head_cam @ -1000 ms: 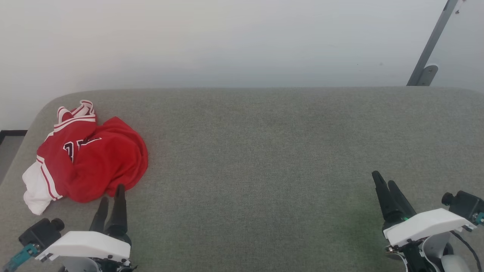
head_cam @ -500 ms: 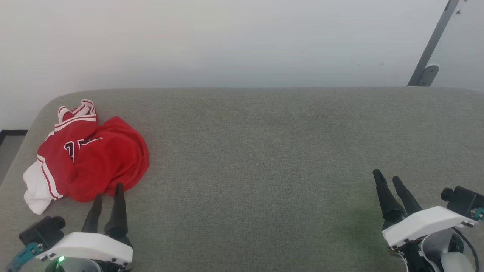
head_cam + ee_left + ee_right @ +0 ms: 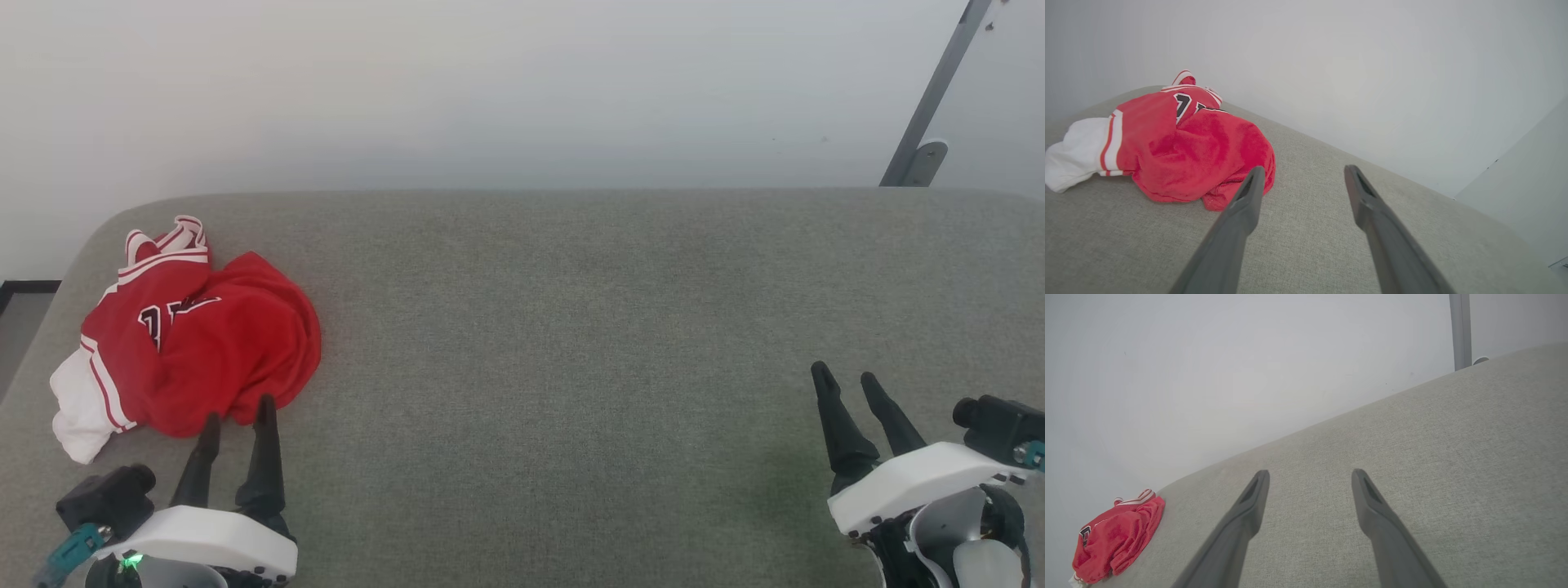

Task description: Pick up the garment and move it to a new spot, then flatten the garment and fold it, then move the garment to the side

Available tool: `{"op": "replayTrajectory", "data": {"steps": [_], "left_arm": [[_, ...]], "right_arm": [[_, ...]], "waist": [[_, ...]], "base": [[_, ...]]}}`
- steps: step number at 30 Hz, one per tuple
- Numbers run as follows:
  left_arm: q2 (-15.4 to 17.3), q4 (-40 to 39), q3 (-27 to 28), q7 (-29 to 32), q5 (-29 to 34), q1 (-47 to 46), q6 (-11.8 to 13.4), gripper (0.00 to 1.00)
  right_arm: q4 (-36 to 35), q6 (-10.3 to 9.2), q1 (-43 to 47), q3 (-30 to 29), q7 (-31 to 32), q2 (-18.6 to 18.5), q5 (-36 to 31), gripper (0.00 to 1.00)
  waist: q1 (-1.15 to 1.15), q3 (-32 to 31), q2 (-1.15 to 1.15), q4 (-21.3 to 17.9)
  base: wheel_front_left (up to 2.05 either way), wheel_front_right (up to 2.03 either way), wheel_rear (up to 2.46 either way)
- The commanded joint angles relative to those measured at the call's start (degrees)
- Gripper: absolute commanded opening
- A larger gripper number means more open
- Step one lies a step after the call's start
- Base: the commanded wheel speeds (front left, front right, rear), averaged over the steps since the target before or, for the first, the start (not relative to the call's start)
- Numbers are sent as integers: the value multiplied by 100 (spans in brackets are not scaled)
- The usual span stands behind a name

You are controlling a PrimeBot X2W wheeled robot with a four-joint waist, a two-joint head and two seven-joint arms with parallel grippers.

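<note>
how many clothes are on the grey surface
1: a crumpled red shirt at the left end of the surface, just ahead of the left gripper. Another piece bundled inside would be hidden.

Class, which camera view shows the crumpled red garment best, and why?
Left wrist view: the garment lies close and large, sleeve and lettering plain. The head view shows it whole but smaller; the right wrist view, tiny at lower left.
</note>
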Motion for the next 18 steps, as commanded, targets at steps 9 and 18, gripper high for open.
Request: {"op": "replayTrajectory", "data": {"steps": [9,18], "left_arm": [[134,-118,-106,-159,442,57,85,100],[232,-179,-216,-252,796,68,159,100]], "right_arm": [[-118,2,-63,-19,-84,-32,-506,100],[-156,1,-59,-18,-108,-43,-891,100]], "waist": [[0,-7,0,-5],[0,-20,0,0]], "base": [[0,0,0],[0,0,0]]}}
